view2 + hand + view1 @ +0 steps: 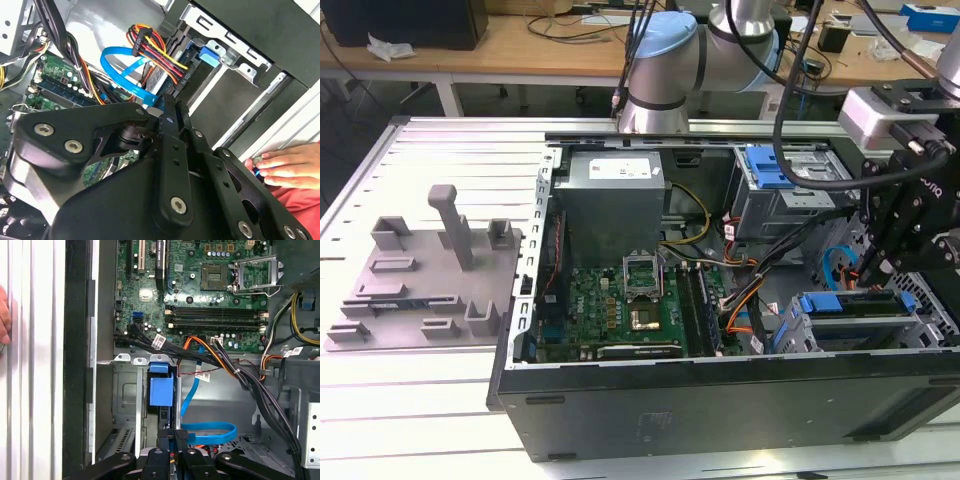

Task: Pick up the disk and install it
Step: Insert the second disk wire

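Observation:
The disk (850, 303) stands on edge in the drive cage at the near corner of the open computer case, on the exterior view's right, with blue carrier rails along its top. In the first wrist view its blue carrier end (161, 390) points toward the motherboard. My gripper (872, 275) comes down on it from above. The fingers (181, 440) sit close together on either side of the disk's thin body. In the second wrist view the black linkage of the gripper (162, 112) reaches into the cage next to a blue cable.
A grey power supply box (615, 200) and the motherboard (620, 310) fill the case's left half. A blue latch (770, 165) sits on the far bay. Loose cables (210, 432) run beside the cage. A person's hand (285, 167) rests outside the case wall. A grey fixture (420, 280) lies on the table.

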Controlling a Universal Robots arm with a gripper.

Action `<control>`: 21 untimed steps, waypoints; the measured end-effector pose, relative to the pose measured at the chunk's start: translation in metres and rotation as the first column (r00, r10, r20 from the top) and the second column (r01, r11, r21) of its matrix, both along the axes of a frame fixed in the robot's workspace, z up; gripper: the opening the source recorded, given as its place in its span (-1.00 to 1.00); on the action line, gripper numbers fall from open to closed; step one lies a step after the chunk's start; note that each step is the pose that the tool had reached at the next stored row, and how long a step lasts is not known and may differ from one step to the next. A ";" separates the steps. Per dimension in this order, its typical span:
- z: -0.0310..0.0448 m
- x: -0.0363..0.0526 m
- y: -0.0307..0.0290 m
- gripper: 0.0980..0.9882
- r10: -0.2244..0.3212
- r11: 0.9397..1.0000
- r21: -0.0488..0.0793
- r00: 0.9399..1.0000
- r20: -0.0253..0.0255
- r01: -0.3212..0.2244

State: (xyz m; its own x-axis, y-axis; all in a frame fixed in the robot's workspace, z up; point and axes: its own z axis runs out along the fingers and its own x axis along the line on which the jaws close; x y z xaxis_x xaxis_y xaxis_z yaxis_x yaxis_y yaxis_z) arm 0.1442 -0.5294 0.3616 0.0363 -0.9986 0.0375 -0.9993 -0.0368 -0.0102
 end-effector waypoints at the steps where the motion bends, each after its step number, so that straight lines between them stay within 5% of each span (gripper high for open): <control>1: -0.0004 0.0000 -0.0012 -0.86 0.003 1.000 0.002 1.000 0.000 -0.003; 12: -0.0045 0.0000 -0.0082 -0.86 0.016 0.999 0.041 1.000 0.000 -0.016; 21: -0.0058 0.0017 -0.0111 -0.86 0.017 0.999 0.048 1.000 0.001 -0.017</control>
State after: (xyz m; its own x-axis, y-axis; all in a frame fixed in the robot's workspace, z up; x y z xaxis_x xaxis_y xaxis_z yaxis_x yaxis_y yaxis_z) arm 0.1459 -0.5406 0.3558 0.0529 -0.9985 -0.0109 -0.9985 -0.0528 -0.0124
